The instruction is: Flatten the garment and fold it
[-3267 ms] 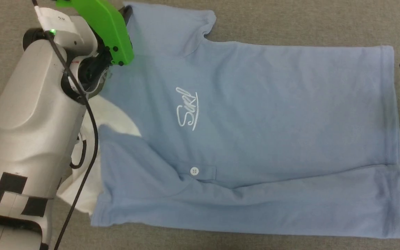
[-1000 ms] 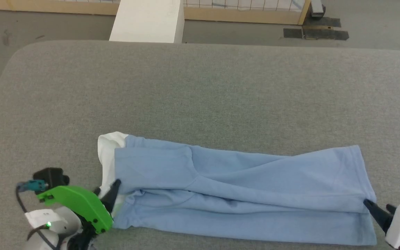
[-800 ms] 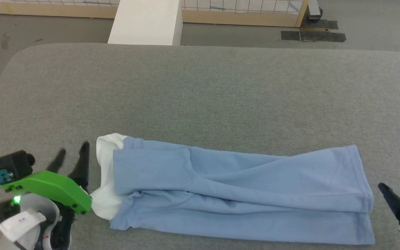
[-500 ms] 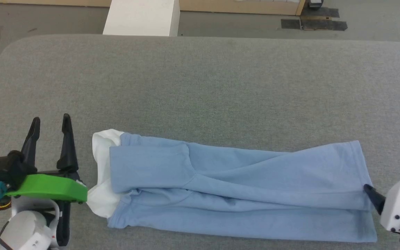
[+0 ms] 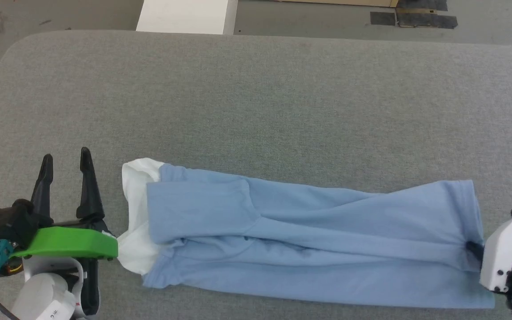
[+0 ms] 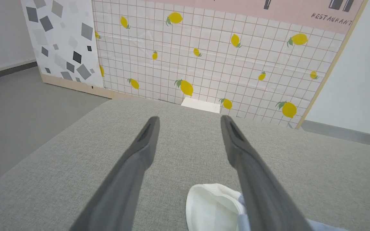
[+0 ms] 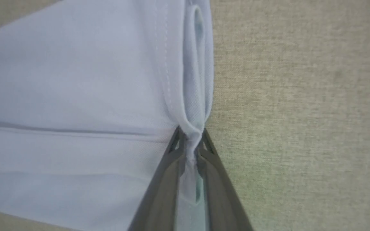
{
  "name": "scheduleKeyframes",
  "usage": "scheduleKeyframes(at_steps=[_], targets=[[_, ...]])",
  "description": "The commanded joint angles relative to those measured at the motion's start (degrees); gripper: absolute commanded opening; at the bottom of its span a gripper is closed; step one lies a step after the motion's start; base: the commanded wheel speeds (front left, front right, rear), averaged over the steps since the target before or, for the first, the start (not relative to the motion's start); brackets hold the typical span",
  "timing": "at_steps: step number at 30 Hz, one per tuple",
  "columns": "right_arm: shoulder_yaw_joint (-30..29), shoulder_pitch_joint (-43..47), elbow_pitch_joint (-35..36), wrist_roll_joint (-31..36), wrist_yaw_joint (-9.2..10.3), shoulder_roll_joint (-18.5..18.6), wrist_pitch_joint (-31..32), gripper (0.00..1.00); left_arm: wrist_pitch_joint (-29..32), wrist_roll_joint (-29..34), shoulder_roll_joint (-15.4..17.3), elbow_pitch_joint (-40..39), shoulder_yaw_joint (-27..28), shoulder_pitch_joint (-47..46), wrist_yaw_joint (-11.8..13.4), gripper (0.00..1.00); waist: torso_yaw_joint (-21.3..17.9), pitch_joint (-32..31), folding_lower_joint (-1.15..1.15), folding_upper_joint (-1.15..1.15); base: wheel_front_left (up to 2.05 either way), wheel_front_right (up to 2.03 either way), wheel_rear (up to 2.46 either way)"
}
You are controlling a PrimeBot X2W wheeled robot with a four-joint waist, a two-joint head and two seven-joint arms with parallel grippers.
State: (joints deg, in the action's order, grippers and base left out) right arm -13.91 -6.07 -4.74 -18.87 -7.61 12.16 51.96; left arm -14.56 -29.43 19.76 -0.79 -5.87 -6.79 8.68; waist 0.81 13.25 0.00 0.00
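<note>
Right wrist view: right gripper pinches the hem of the blue polo shirt folded on the grey table; left wrist view: left gripper, fingers spread wide, sits beside its white collar, facing "RESTAURANT" lettering.

The far half of the worktop lies bare from its left edge to its right, so there is wide room to pass there. The garment stretches as a long band across the near part, with only a thin strip of bare worktop on its near side. My left fingers stand apart, the gap between them open onto bare worktop (the white collar lies just beside the right one). My right fingers pinch the hem at the garment's right end; right of them the worktop is free. Beyond the far edge stand a white block and a tiled panel.
</note>
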Motion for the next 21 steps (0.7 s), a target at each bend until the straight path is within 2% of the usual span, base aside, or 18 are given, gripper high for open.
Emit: scheduleKeyframes(at_steps=[1,8,12,17,21], targets=[[-1.17,-0.72,-1.13,-0.03,0.12,1.2,-0.15,0.0,-0.42,1.0,-0.44,-0.03,0.51,0.68,-0.54,1.0,0.0,-0.03,0.0,0.0,0.0,0.0,0.0],[-11.0,-2.44,-5.47,3.42,0.12,7.36,-0.23,0.0,-0.43,2.15,-1.58,0.54,1.28,0.51,-2.08,1.0,0.32,0.62,0.0,0.0,0.0,0.0,0.0],[-15.71,-3.68,-8.25,8.04,0.12,8.51,-1.52,0.0,-0.43,2.54,-2.11,1.04,1.28,0.02,-2.65,1.0,0.61,0.83,0.0,0.0,0.0,0.0,0.0],[-14.04,-3.14,-7.05,8.79,0.12,8.55,-0.85,0.0,-0.43,2.52,-2.98,1.89,1.38,0.45,-3.05,1.0,0.51,-0.37,0.0,0.0,0.0,0.0,0.0],[-9.11,0.1,0.19,6.26,0.12,10.04,5.25,0.0,-0.43,2.31,-3.32,2.54,1.4,1.42,-3.21,1.0,0.12,-1.81,0.0,0.0,0.0,0.0,0.0]])
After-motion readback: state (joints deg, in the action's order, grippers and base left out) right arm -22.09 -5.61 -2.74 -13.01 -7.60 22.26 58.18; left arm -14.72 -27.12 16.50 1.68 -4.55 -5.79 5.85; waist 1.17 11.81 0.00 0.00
